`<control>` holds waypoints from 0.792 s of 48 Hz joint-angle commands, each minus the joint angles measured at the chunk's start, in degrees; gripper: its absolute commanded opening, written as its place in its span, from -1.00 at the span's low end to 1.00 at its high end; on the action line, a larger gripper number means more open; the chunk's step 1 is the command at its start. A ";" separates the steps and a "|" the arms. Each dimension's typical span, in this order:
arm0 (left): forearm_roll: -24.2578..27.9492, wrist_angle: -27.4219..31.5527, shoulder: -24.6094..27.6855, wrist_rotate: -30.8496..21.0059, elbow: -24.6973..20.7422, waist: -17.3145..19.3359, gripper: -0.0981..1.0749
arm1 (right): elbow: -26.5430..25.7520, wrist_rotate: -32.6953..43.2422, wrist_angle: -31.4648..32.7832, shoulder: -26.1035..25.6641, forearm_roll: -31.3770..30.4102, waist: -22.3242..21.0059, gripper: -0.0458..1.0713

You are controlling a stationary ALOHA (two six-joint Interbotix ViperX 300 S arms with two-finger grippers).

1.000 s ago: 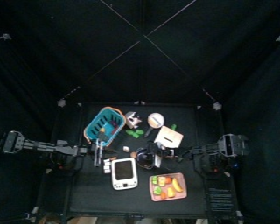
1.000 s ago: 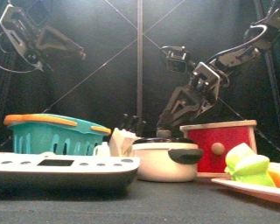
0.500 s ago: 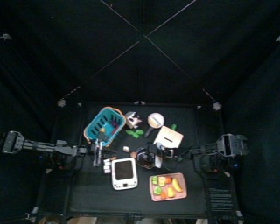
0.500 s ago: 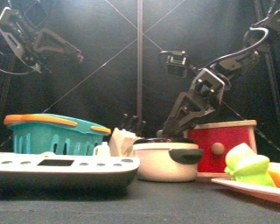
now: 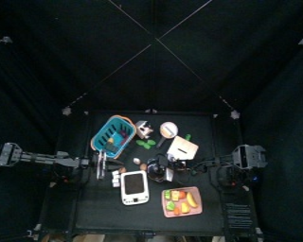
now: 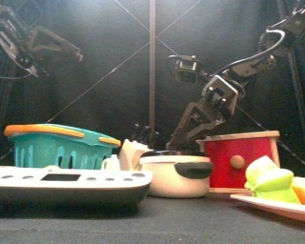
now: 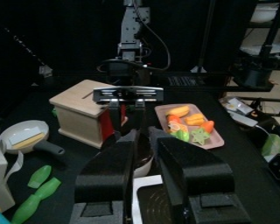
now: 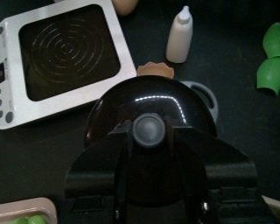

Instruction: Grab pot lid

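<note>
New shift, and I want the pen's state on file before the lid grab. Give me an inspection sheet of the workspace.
Surface: black table, crowded in the middle.
Job's things: lid sits on the pot, knob up.
Clutter: toy cooktop, teal basket, red box, food plate, white bottle, green pieces.
Grippers: right gripper directly over the lid; left gripper open, empty, raised at the table's left side.
Cables: loops along the left arm, off the table.
Surroundings: black curtains; the left wrist view shows equipment beyond the table.
</note>
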 commanded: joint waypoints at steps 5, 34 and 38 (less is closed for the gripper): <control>-0.62 -0.44 -1.41 0.00 -0.18 0.09 0.23 | -0.70 0.18 0.53 -2.02 0.09 -0.35 0.03; -0.97 0.00 -1.41 -0.18 0.70 0.44 0.23 | -0.79 0.18 0.53 -4.57 0.09 -0.26 0.03; -0.97 0.09 -1.41 -0.18 1.23 0.44 0.23 | -1.14 0.18 0.53 -4.57 0.00 -0.26 0.03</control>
